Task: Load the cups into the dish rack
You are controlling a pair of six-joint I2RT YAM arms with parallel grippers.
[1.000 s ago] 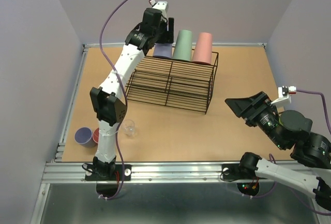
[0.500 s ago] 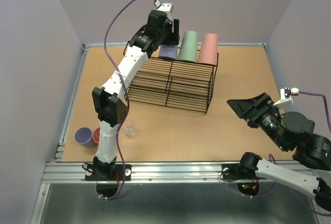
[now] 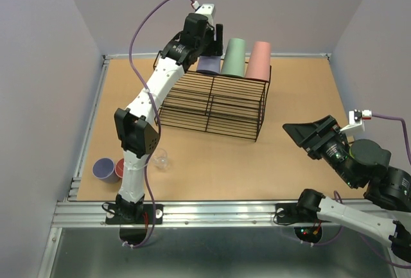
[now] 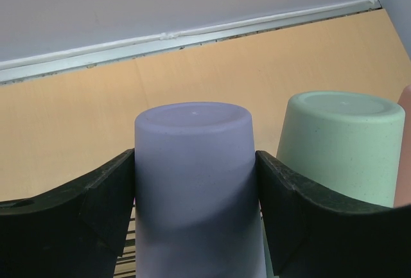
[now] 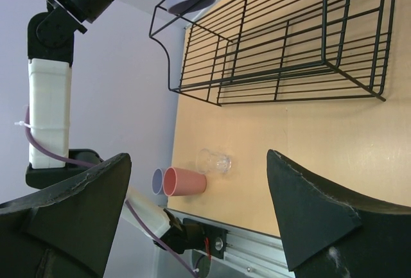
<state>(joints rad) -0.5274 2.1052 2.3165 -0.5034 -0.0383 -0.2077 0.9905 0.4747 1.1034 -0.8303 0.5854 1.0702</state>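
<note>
- Found the lavender cup (image 4: 192, 143) upside down near the middle of the dish rack (image 3: 212, 108), on the top tier. Sat just beside the sage green cup (image 4: 340, 143), with a salmon-pink cup (image 3: 259, 60) next along.
- Found the left gripper (image 4: 194, 188) pinching that lavender cup, one finger pressed to each side. Could not tell from either view whether its rim already rested on the wires.
- Judged the risks: if let go unseated, might tip off the rack's far edge; if withdrawn crooked, could knock it into the green neighbour and topple the row.
- Counted three cups left on the table (image 3: 212, 156): a second lavender cup (image 3: 103, 168) touching a second pink cup (image 3: 119, 170), and a small clear cup (image 3: 160, 158) near them.
- Found the right gripper (image 5: 198, 162) spread wide and empty, well apart from the rack.
- Noted the left arm's lower links just beside those three cups, likely in the way of a reach from the right.
</note>
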